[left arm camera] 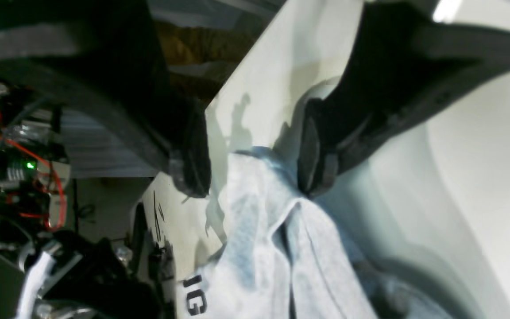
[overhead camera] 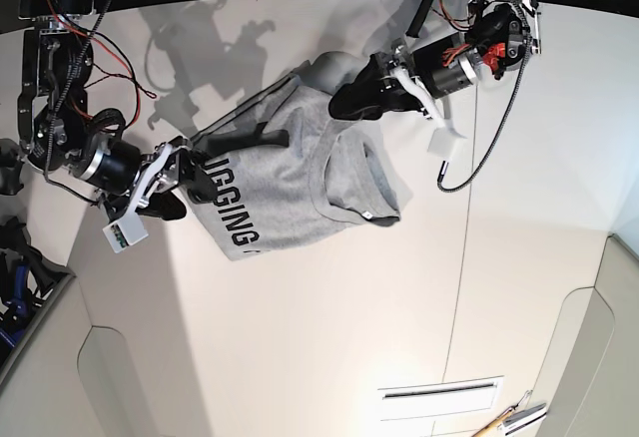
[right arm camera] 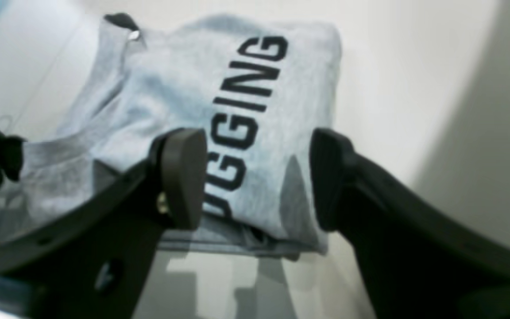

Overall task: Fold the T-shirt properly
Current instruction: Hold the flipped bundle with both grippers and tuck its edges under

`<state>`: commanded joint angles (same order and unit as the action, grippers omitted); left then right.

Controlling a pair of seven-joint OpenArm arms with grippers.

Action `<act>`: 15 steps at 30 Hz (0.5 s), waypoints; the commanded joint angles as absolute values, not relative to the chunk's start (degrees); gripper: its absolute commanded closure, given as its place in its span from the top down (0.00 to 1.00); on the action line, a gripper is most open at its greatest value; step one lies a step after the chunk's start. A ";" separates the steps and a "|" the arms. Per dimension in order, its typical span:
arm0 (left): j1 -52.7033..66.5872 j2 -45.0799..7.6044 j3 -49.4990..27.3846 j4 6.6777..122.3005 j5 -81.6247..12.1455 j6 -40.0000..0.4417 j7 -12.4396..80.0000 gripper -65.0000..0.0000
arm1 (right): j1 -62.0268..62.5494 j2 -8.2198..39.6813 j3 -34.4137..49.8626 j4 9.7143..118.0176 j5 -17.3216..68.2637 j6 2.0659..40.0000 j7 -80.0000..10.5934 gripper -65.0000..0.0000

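Grey cotton T-shirt [overhead camera: 290,183] lies partly folded near the back of a smooth white table [overhead camera: 329,337], seen from above. It forms a bunched, uneven rectangle, not yet a neat packet.

On the left of the overhead view sits the right gripper [overhead camera: 190,190], beside the shirt's lettered edge. Its wrist view shows two black fingers with rounded, matte pads [right arm camera: 184,177] standing apart, nothing between them, framing the fabric below. Bold black block letters [right arm camera: 246,102] run across the soft, heathered knit there, reading in part "GGING". Layered edges show at the near fold, so the cloth is doubled here.

Toward the middle, the ribbed crew neck [overhead camera: 349,208] curves open on the top layer.

On the right of the overhead view, the left gripper [overhead camera: 354,98] reaches down onto the shirt's far edge. Its wrist view shows dark curved fingers [left arm camera: 314,155] parted, with a limp ridge of grey cloth rising between them, touching one finger; it does not look pinched.

Judging by this, a fold is midway. The next move likely calls for closing on an edge and carrying it across evenly.
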<state>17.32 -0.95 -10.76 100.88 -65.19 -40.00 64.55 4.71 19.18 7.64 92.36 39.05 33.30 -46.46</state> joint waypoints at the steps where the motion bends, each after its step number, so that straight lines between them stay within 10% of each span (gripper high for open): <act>1: 17.34 -0.60 -10.44 100.84 -64.82 -40.00 64.49 0.54 | 4.71 19.09 7.64 92.36 38.44 33.26 -45.98 0.55; 15: 17.93 -0.64 1.13 100.84 -53.89 -40.00 55.18 0.54 | 2.52 18.72 7.64 92.31 34.92 33.21 -45.23 0.55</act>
<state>17.93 -0.64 1.13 100.84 -53.89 -40.00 55.18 2.52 18.72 7.64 92.31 34.92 33.21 -45.23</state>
